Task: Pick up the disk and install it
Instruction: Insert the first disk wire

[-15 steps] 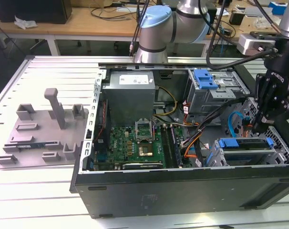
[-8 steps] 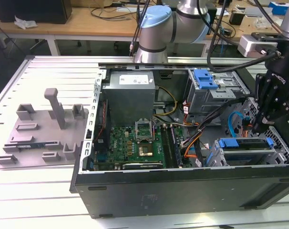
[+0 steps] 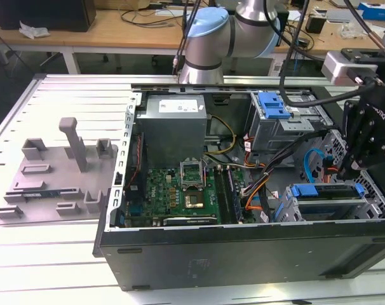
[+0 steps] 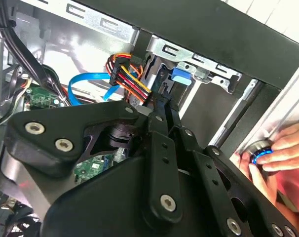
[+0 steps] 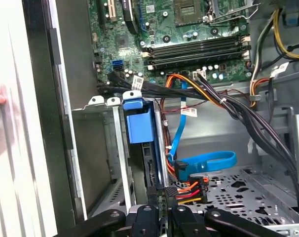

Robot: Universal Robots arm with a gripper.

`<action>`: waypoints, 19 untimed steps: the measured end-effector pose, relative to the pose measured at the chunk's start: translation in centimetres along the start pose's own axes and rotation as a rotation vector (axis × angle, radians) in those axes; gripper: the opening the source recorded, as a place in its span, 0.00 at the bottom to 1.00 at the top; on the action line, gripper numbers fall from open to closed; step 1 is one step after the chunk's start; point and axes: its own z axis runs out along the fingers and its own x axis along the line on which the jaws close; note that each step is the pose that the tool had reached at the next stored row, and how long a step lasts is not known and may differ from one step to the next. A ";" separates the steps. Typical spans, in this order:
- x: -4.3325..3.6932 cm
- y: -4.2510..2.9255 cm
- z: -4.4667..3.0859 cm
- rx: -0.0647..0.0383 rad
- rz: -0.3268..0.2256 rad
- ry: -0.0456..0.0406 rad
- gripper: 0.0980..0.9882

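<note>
disk (image 3: 324, 199) sits in the metal drive cage (image 3: 373, 190) at roughly 4 o'clock of the open case (image 3: 243, 254) in the exterior view. It's a flat silver-grey slab standing on edge, long side level. The bright blue carrier frame runs along its 12 o'clock edge, with a blue tab raised at the 9 o'clock end. In the first wrist view the disk (image 5: 138, 123) is edge-on in 1 slot of the cage: blue end piece at the slot mouth, thin dark body behind it. In the second wrist view the disk (image 4: 181, 75) shows as a blue tab between the cage rails.
</note>
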 end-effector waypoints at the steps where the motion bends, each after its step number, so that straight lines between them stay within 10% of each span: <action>1: 0.25 -0.03 0.02 -0.001 0.000 -0.0145 0.08; 5: 1.15 -0.14 0.10 -0.005 0.000 -0.0470 0.08; 19: 1.35 0.03 0.29 -0.006 -0.001 -0.0548 0.08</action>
